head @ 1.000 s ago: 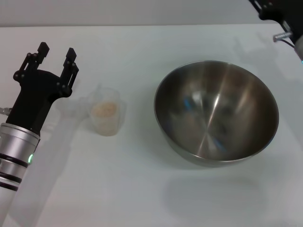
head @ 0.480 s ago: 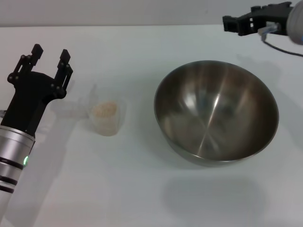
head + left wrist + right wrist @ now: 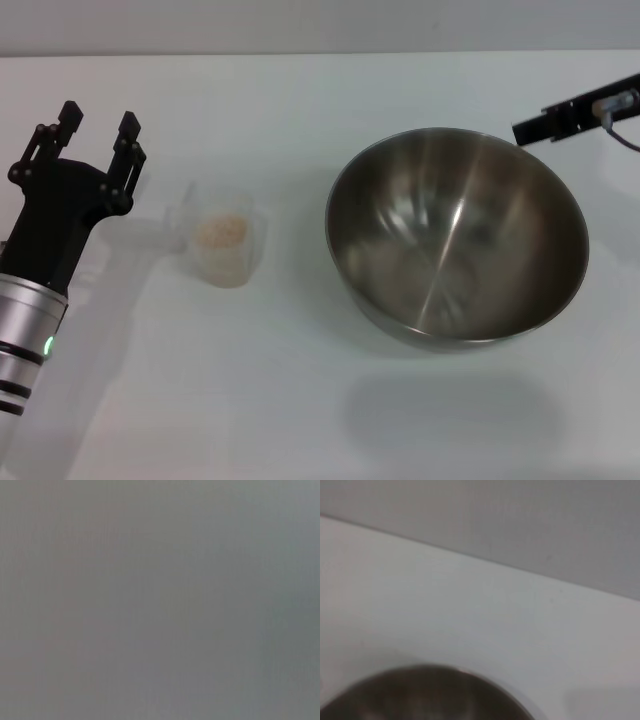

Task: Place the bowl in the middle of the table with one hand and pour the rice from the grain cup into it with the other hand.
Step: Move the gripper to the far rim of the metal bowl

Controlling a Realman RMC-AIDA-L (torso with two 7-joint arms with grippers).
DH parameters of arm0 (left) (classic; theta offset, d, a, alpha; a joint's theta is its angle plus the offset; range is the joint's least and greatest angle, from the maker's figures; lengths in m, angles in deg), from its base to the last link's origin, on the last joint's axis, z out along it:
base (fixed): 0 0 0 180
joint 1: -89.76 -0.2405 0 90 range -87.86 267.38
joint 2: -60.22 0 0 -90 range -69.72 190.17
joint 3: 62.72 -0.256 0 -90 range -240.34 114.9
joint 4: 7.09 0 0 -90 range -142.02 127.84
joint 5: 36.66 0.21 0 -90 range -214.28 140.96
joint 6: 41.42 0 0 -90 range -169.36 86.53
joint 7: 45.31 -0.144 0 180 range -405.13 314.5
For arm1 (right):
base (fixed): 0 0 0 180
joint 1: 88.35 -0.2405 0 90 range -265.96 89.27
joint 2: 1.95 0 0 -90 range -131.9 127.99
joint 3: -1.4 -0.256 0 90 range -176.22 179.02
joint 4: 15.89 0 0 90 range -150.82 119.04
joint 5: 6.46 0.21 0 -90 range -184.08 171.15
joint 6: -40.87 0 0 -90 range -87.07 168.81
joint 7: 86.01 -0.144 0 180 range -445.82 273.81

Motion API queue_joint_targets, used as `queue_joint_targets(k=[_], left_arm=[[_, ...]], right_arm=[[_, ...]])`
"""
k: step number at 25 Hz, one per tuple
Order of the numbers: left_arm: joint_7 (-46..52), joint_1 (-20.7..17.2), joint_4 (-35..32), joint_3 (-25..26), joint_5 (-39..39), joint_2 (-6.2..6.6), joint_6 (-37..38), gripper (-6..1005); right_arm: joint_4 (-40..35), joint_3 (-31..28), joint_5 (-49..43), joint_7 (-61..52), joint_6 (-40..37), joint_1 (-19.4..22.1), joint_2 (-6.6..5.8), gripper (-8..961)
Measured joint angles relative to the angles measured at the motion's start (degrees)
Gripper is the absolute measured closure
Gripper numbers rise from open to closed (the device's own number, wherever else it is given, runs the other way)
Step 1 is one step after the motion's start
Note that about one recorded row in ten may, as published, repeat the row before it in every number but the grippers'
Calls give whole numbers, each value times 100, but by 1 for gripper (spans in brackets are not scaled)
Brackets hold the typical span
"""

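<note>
Stainless-steel mixing bowl (image 3: 457,238): deep, hemispherical, brushed grey, upright on the plain white counter (image 3: 300,400), right of centre. Clear plastic grain cup (image 3: 224,243) with small side handle stands well left of it, holding pale rice (image 3: 221,232). Left gripper (image 3: 92,125) beside the cup, fingers spread, empty. Right gripper (image 3: 575,115) above the bowl's far rim; finger state unclear. No legible markings.

I see a brushed grey steel bowl (image 3: 457,237), pale beige rice (image 3: 222,232), a clear cup (image 3: 228,245), a white table (image 3: 300,400); the left wrist view is perhaps plain grey.
</note>
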Motion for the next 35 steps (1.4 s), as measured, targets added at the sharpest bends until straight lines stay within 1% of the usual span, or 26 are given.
queue_joint_targets(k=[2,4,5,11,14,15,18,28,32,35], left_arm=[[1,-11,-3,0,0,0,0,405],[2,-24,-4,0,0,0,1,405],[2,-29,-4,0,0,0,2,405],[2,-44,-3,-4,0,0,7,405],[2,-47,-3,-8,1,-1,10,405],[2,-48,-3,-9,1,-1,10,405],[2,-55,-3,-10,1,-1,10,405],[2,-11,-3,-10,0,0,-28,406],[2,0,-3,-9,0,0,-31,406],[2,8,-3,-10,1,0,-31,406]], right_arm=[[177,-112,3,223,14,-6,13,287],[389,-284,7,473,18,-20,61,287],[456,-305,10,520,17,-23,65,287],[779,-334,163,729,-53,-33,67,287],[1159,-355,231,860,-225,-68,65,287],[1159,-355,231,860,-225,-68,65,287],[1480,-374,233,911,-338,-98,58,286],[2096,-401,300,1039,-740,-170,60,326],[2294,-548,361,1099,-789,-257,55,342],[2313,-643,404,1216,-788,-274,59,477]])
